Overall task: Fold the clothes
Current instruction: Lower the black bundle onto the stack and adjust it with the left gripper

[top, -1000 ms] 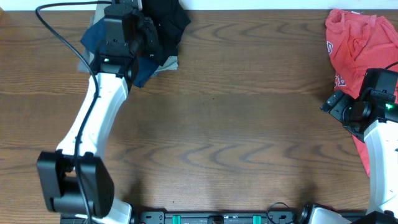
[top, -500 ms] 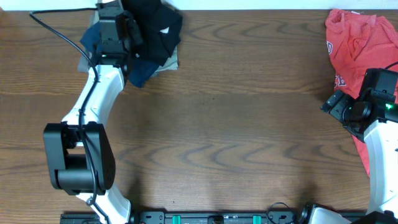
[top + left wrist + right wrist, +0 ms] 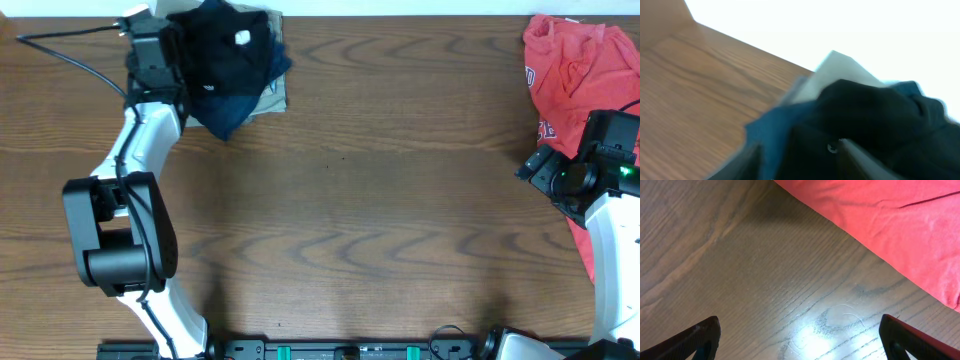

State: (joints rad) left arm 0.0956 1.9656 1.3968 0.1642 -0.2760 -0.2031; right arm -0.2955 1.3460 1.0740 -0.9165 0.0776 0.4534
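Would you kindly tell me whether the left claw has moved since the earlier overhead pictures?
Yes. The left claw has shifted toward the picture's left, away from the tan garment.

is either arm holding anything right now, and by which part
The right gripper is open, holding nothing. The left gripper is at the edge of the black T-shirt; whether its fingers grip it cannot be told.
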